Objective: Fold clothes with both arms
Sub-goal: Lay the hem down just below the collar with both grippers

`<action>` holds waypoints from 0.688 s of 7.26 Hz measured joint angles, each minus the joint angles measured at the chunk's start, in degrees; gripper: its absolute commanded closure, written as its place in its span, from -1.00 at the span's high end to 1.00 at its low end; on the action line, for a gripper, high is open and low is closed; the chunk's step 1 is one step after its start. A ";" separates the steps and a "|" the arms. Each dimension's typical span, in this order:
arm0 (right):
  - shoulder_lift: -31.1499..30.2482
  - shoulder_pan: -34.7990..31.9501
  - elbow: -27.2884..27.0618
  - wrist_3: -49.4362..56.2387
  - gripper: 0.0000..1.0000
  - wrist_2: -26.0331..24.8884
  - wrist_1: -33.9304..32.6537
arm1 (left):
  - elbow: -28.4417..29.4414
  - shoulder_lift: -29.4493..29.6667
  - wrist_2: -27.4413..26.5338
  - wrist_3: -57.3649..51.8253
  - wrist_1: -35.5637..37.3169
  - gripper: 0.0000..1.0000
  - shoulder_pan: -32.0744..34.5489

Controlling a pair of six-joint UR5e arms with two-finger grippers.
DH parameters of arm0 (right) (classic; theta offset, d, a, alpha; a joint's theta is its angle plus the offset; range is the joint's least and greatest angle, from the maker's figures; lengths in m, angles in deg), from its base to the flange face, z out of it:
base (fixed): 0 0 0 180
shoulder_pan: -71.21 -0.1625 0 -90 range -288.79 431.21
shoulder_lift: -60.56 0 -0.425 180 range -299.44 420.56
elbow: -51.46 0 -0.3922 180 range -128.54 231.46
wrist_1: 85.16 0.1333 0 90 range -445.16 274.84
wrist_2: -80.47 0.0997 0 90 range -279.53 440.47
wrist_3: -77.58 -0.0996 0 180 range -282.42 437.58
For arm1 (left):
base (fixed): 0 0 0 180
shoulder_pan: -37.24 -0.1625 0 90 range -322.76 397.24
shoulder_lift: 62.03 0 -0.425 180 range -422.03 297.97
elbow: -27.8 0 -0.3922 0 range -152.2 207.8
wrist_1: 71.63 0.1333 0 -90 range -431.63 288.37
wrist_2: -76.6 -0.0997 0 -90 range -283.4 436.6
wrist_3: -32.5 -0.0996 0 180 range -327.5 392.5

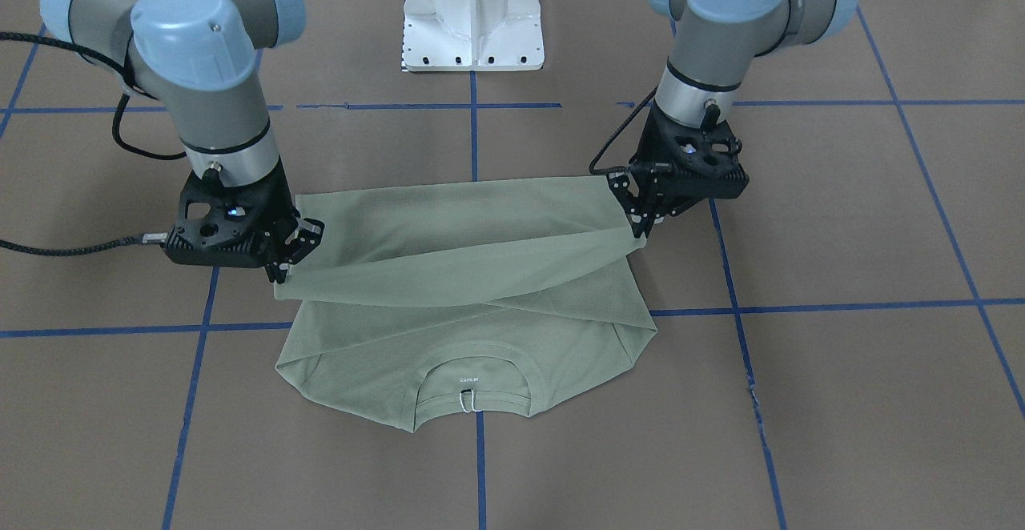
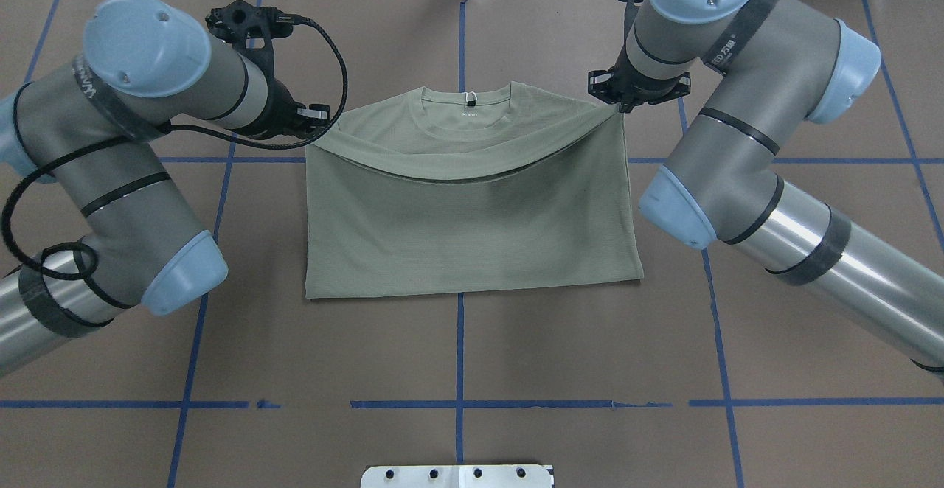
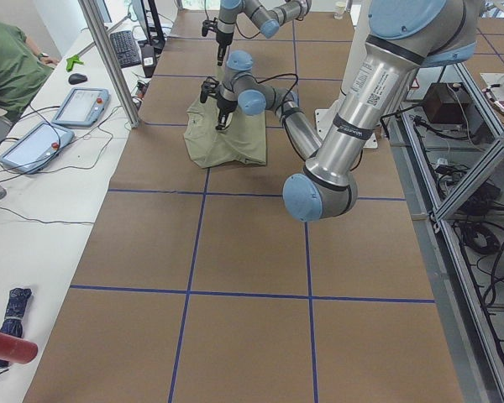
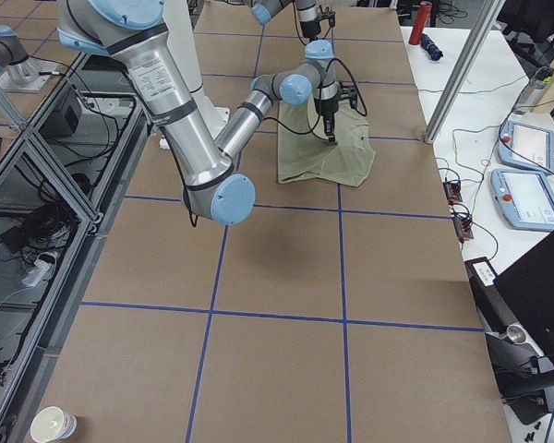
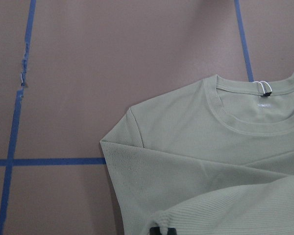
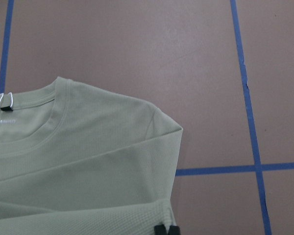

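Shirt (image 1: 480, 274) hem (lifted) is held by left gripper (image 1: 641, 230), right gripper (image 1: 282, 270).

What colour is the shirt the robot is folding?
The shirt is a plain pale sage green all over. It shows best in the overhead view.

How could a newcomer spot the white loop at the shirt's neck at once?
On the brown table with blue tape lines lies a half-folded sage-green shirt. Its ribbed collar is at the edge farthest from the robot's white base. The white loop sits at the collar's middle, brighter than anything else on the green, beside tiny pale lettering.
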 measured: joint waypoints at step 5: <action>4.35 -1.52 18.72 1.79 -1.00 -0.39 12.69 | 20.78 6.12 -0.21 -5.61 -11.32 -1.00 2.55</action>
